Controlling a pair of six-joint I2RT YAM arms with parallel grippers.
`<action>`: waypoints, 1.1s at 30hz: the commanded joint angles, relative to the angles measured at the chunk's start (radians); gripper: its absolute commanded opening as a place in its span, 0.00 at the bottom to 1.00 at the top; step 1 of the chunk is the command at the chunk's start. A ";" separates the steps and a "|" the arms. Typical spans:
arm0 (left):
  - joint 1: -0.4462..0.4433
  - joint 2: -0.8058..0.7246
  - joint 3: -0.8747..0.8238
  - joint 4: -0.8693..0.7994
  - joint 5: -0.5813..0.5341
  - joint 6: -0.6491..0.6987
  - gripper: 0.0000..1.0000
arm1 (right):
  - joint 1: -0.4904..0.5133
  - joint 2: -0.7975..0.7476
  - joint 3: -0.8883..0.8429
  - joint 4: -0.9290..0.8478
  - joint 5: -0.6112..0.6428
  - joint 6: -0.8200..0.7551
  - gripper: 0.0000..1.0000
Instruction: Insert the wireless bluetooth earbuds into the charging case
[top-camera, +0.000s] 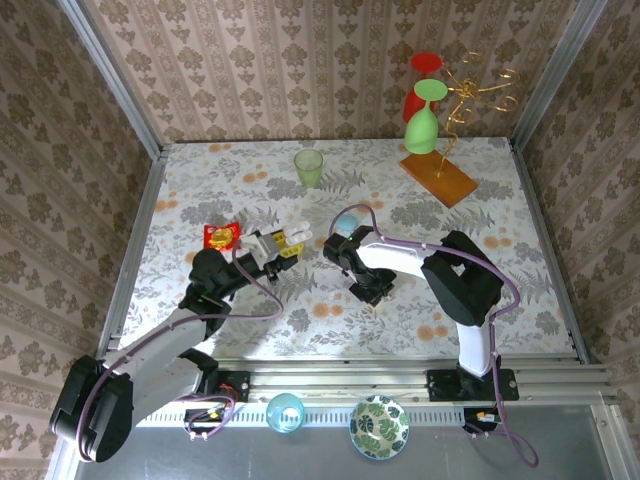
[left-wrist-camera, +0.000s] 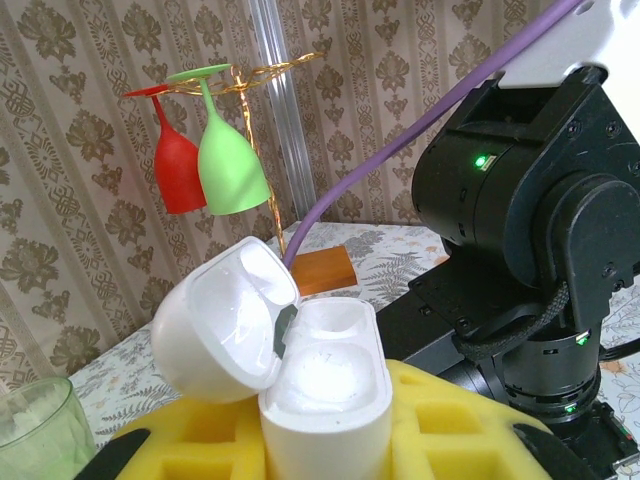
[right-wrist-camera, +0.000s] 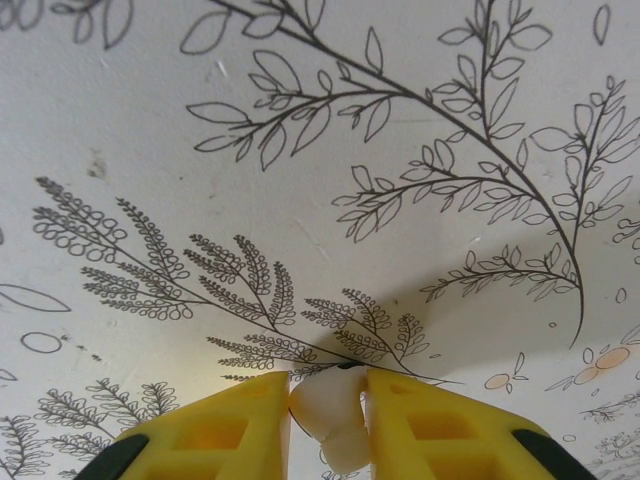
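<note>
**A:** Where is the bud right now?

**B:** Pinched between the yellow pads of my right gripper (right-wrist-camera: 328, 440). It is a small white earbud (right-wrist-camera: 322, 408), with the patterned desk (right-wrist-camera: 300, 150) just beyond it. I cannot tell whether it is clear of the desk.

**A:** And the case?

**B:** My left gripper (left-wrist-camera: 325, 445) is clamped on the charging case (left-wrist-camera: 325, 390). The case stands upright, its lid (left-wrist-camera: 225, 320) is tipped back to the left, and the well I can see looks empty. My right arm (left-wrist-camera: 530, 230) is close behind it. The green cup (left-wrist-camera: 35, 430) sits off to the left, and the green glass (left-wrist-camera: 230, 165) and red glass (left-wrist-camera: 178, 165) hang far back.

**A:** What worries you?

**B:** The bud is tiny and rounded, and I think my grip on it is shallow, so a jolt could squirt it out onto the desk. If it reaches the well tilted, it may jam on the rim instead of seating. The two arms are also crowded, so a careless approach could knock the lid shut or twist the case in my left pads.
</note>
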 joint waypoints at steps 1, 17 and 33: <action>0.008 -0.010 -0.008 0.018 -0.001 0.019 0.09 | -0.003 0.001 0.012 -0.023 0.028 0.005 0.23; 0.012 0.088 -0.013 0.164 0.033 -0.041 0.09 | -0.205 -0.391 -0.084 0.220 -0.411 0.052 0.23; -0.008 0.267 0.023 0.375 0.051 -0.089 0.08 | -0.265 -0.640 -0.147 0.873 -0.951 0.320 0.23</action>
